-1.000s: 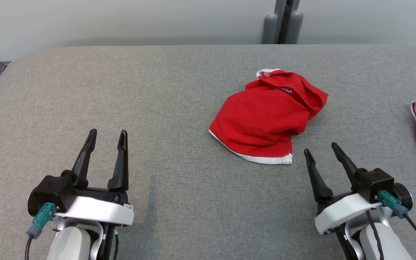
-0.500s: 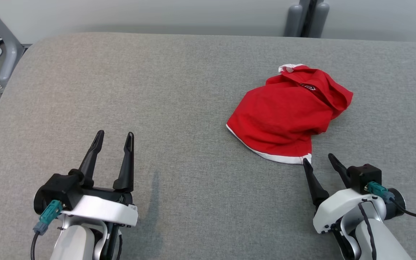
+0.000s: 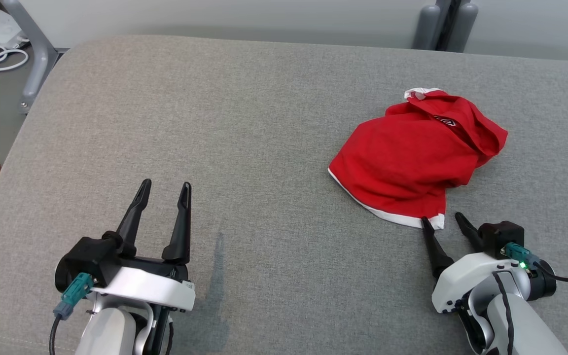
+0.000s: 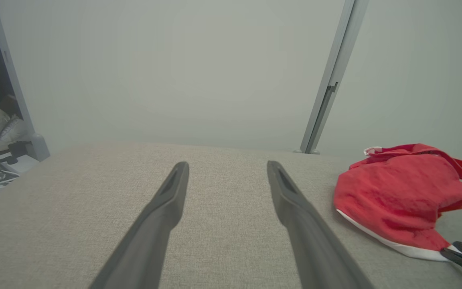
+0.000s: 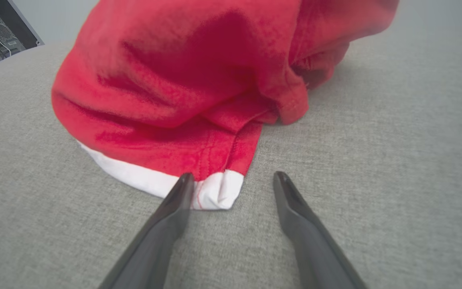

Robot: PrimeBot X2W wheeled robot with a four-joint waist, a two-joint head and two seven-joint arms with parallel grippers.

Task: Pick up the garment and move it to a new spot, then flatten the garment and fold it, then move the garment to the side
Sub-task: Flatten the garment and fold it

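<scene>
1. The task looks barely begun: the red garment (image 3: 412,158) lies crumpled on the grey table (image 3: 215,123), with lifting, flattening, folding and setting aside all left.
2. The right claw (image 3: 440,217) gapes empty, one fingertip at the white hem corner, the heap at its eleven o'clock.
3. The left claw (image 3: 165,183) gapes empty, with the garment well apart at two o'clock.

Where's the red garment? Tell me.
In the head view the red garment lies crumpled on the grey surface, right of centre, its white-hemmed corner at the open right gripper's fingertips.
</scene>
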